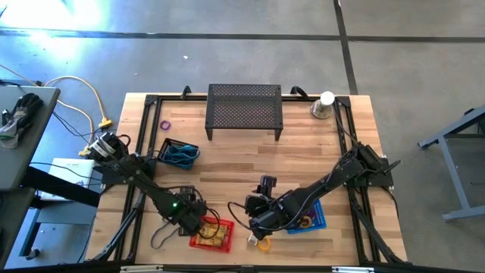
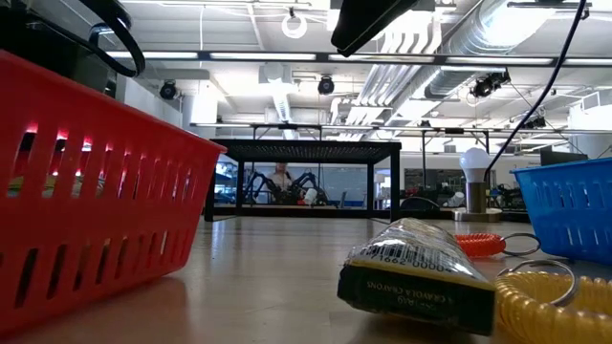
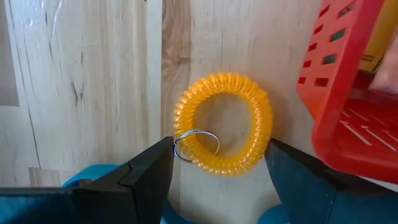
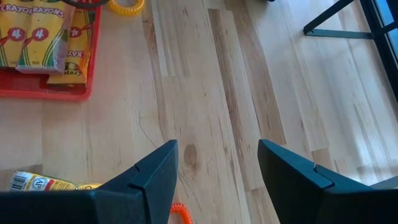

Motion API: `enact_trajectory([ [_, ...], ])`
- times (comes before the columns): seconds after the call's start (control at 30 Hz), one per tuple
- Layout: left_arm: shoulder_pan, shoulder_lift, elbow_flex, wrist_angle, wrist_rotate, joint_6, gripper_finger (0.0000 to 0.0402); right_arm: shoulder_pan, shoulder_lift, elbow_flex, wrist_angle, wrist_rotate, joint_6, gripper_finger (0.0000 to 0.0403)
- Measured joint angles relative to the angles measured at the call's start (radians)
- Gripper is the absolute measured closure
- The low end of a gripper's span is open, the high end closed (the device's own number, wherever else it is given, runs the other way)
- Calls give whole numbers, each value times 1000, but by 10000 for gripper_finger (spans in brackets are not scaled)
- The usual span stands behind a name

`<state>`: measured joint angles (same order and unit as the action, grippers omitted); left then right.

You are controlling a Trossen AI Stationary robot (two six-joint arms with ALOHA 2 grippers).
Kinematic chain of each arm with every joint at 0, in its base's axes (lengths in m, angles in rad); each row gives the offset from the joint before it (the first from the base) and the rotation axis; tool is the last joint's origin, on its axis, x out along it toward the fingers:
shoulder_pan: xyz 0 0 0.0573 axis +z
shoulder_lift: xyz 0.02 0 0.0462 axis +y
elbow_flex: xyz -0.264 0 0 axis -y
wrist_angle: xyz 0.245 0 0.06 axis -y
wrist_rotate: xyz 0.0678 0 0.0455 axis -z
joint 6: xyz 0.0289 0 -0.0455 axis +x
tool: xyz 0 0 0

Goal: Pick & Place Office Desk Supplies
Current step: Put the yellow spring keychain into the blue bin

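A yellow coiled band [image 3: 224, 124] with a metal key ring [image 3: 196, 144] lies flat on the wooden table, close beside a red basket [image 3: 354, 93]. My left gripper [image 3: 217, 152] points down over it, open, one finger on each side of the coil; I cannot see them touch it. In the high view this gripper [image 1: 194, 222] hides the coil. The red basket [image 4: 43, 87] holds yellow crayon boxes [image 4: 37, 37]. My right gripper [image 4: 217, 149] hangs open over bare table at centre front [image 1: 254, 218].
A loose crayon pack [image 2: 416, 277], a second yellow coil [image 2: 550, 306] and an orange coil [image 2: 478, 244] lie near the front edge by a blue basket [image 1: 312, 216]. A black basket with teal loops [image 1: 178, 154], a purple ring [image 1: 164, 124], the mesh stand [image 1: 244, 110] and a white bulb on a silver base [image 1: 324, 105] stand farther back.
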<state>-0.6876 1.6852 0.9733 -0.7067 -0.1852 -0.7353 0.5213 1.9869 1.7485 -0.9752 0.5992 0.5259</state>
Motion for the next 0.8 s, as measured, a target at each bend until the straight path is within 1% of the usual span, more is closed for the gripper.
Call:
enact_trajectory([
  [0.13,11,0,-6,7,20,6,162,0,0,0,0,0,0,192],
  [0.23,29,-2,-28,36,69,5,188,0,0,0,0,0,0,192],
  [0.33,42,-3,-52,60,90,5,235,0,0,0,0,0,0,192],
  [0.53,50,-2,-63,55,97,5,369,0,0,0,0,0,1,192],
  [0.57,50,-2,-63,53,97,5,382,0,0,0,0,0,1,192],
  [0.7,50,-9,-63,50,97,6,390,0,0,0,0,0,1,192],
  [0.8,50,-38,-60,34,98,5,394,0,0,0,0,0,1,192],
])
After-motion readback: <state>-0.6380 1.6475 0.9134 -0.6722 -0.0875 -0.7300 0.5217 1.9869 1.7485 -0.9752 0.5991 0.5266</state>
